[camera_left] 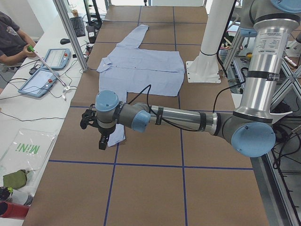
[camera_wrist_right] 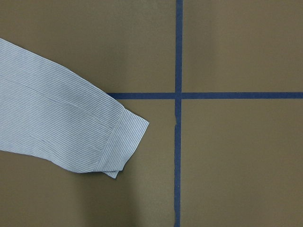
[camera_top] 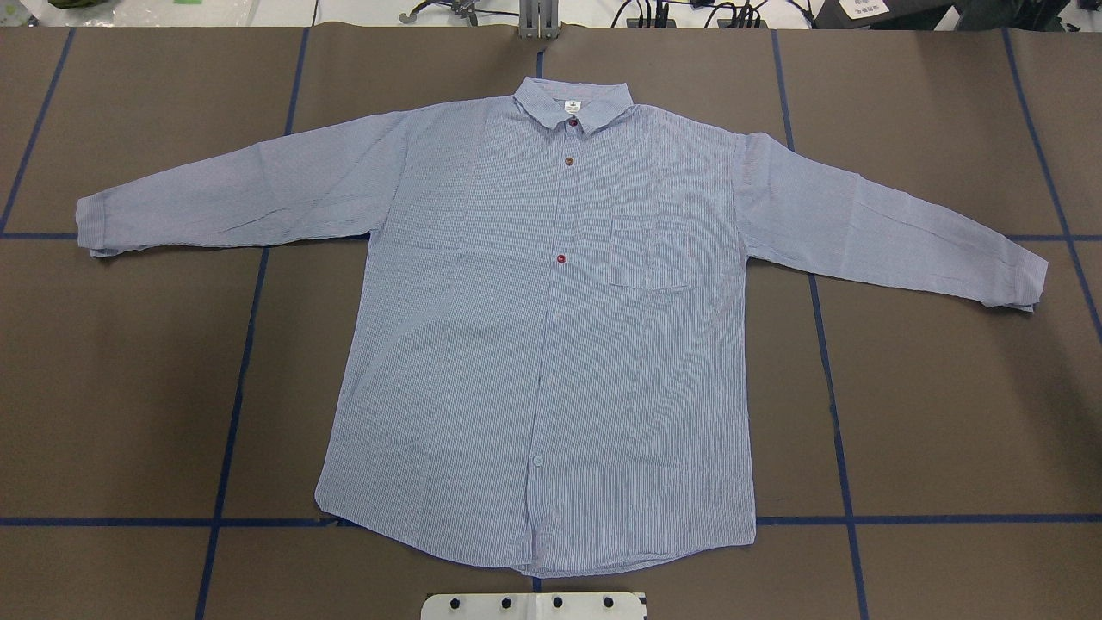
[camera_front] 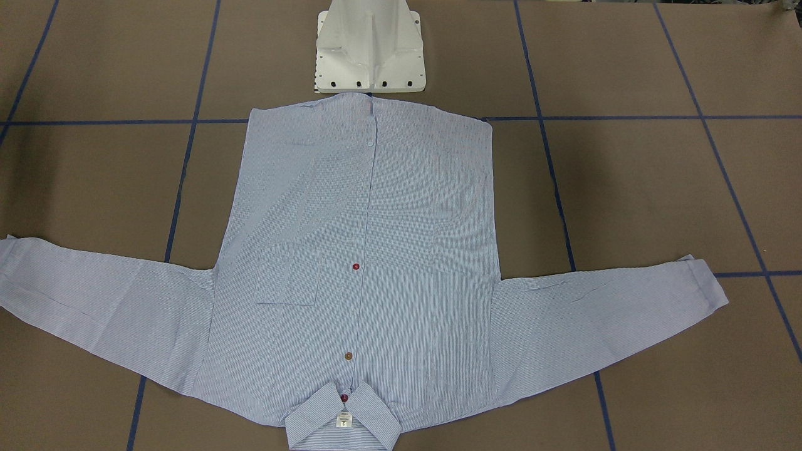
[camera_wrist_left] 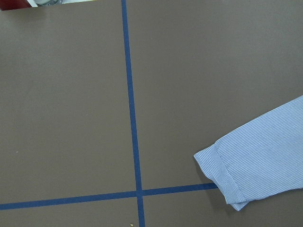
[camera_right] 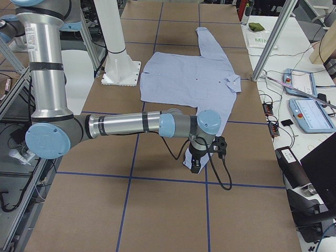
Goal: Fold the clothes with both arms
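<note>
Pedestal: the white pedestal base stands at the near edge of the brown table, which is crossed by blue tape lines.
Shirt: the striped button-up shirt lies flat and face up at the table's middle. Its hem is just beyond the pedestal and both sleeves are spread wide.
Buttons: a pale button sits near the hem, a red button at chest height and a brown button farther up.
Pocket: the chest pocket lies right of the red button.
Left sleeve: the left sleeve reaches out left, and its cuff lies flat across a tape line.
Left gripper: the left arm stretches low over the table. The left gripper hangs by that cuff, apart from the cloth; how wide it stands I cannot tell.
Right sleeve: the right sleeve reaches out right, and its cuff lies flat beside a tape crossing.
Right gripper: the right arm is stretched the same way. The right gripper hangs by its cuff; its opening cannot be told either.
Collar: the collar points to the far edge.
Far bench: teach pendants lie there, and a person sits at it.
</note>
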